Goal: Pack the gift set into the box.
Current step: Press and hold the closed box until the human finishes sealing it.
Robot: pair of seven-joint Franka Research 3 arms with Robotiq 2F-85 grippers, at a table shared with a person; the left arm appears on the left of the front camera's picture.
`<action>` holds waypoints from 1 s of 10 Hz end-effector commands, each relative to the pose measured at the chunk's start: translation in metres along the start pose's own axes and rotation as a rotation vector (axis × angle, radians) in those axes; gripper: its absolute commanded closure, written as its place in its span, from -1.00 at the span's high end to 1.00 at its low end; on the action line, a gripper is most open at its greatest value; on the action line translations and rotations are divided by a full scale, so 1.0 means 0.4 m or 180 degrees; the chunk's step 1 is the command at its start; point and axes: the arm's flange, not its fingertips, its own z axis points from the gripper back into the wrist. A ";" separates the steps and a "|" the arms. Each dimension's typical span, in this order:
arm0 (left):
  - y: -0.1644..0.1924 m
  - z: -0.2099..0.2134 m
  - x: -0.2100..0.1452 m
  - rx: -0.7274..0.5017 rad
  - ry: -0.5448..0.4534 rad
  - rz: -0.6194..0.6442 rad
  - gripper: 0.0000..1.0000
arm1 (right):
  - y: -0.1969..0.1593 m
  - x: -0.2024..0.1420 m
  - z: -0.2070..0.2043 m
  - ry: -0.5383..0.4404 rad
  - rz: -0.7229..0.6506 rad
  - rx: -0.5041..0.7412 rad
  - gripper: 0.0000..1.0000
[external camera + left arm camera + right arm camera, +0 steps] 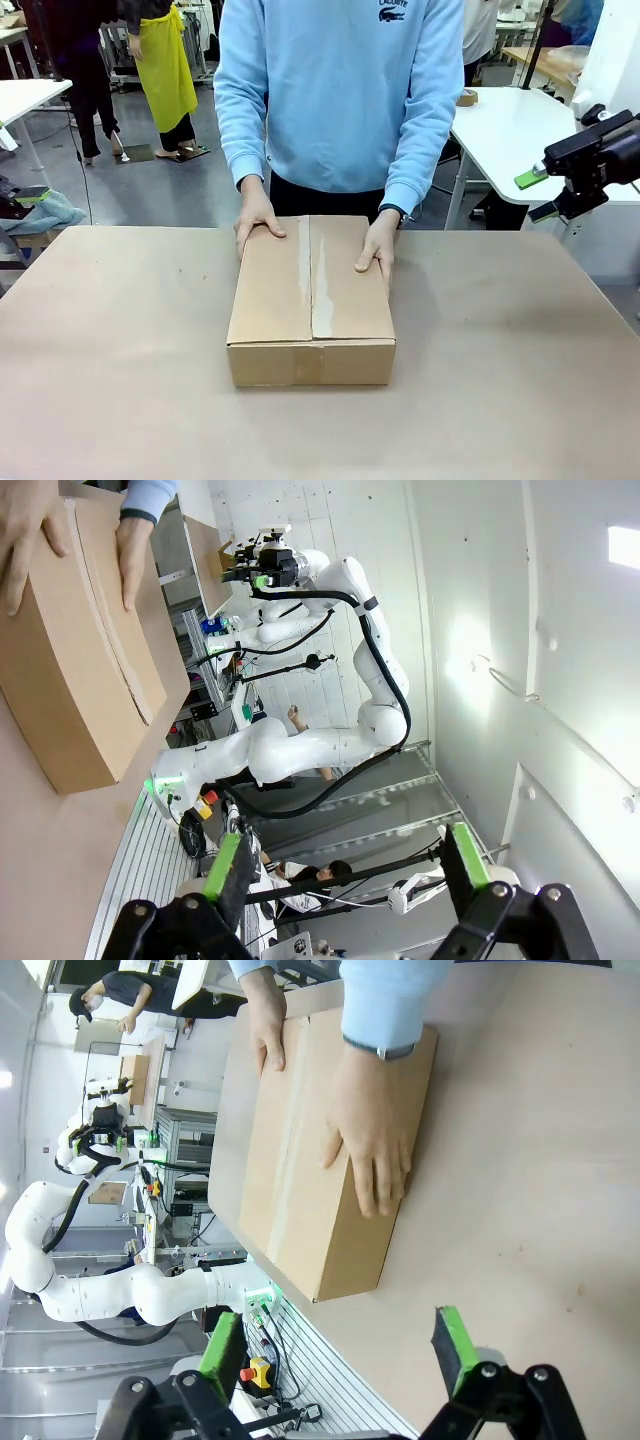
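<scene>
the box (310, 300) lies shut in the middle of the desk (120, 350), with its long axis running from the robot toward the person. the person's right hand (258, 222) and left hand (378, 250) rest on its far flaps and are the nearest to it. the right pincer (538, 195) hangs wide open, raised, well off to the box's right. the left pincer (345, 865) is also wide open and well apart. whether the gift set is inside, i cannot tell.

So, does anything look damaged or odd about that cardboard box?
Nothing serious: the box sits flat on the table, flaps shut under the person's hands. Only a pale scuffed strip runs along its top seam.
</scene>
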 end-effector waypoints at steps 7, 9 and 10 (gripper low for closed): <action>0.081 -0.404 0.110 0.0475 0.1336 -0.1187 1.00 | 0.291 0.186 -0.363 0.1678 0.3130 0.0157 1.00; 0.114 -0.589 0.093 0.0620 0.1414 -0.2842 1.00 | 0.342 0.201 -0.474 0.1291 0.4433 0.0584 1.00; 0.118 -0.608 0.086 0.0799 0.1309 -0.3432 1.00 | 0.356 0.174 -0.494 0.0998 0.5043 0.1040 1.00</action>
